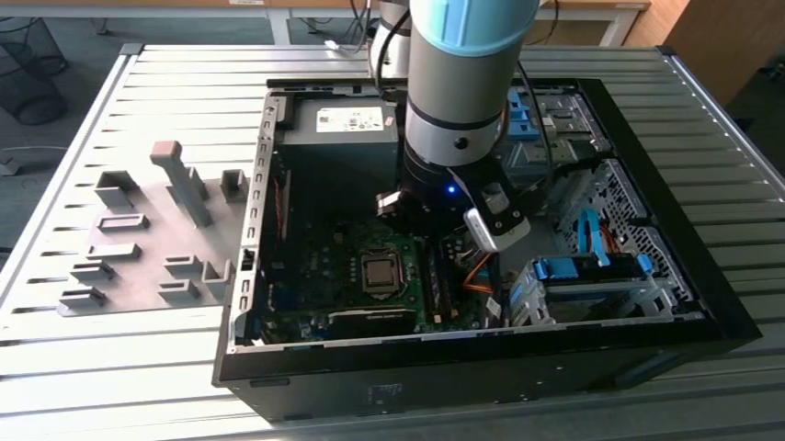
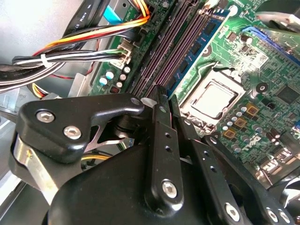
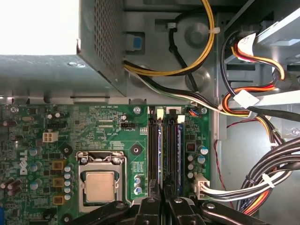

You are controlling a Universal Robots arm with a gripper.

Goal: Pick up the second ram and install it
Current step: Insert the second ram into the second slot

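Black gripper fingers sit drawn close with only a slit between them, poised over the memory slots. I cannot tell whether a board edge is pinched in that slit. Just beyond the tips, a thin blue edge stands in the slot bank in line with the slit; I take this for the second ram. A similar blue edge stands just beside it.

To seat the stick well, I judge the push should go straight down and even along its length, with the board square in its slot and the white end latches free to close. Nearby cables should stay clear of the fingers.

Whether the stick is fully home is hidden, because its near end lies under the fingers. In the exterior view the arm covers the slots' far end, and the computer case wall hides the motherboard's near edge.
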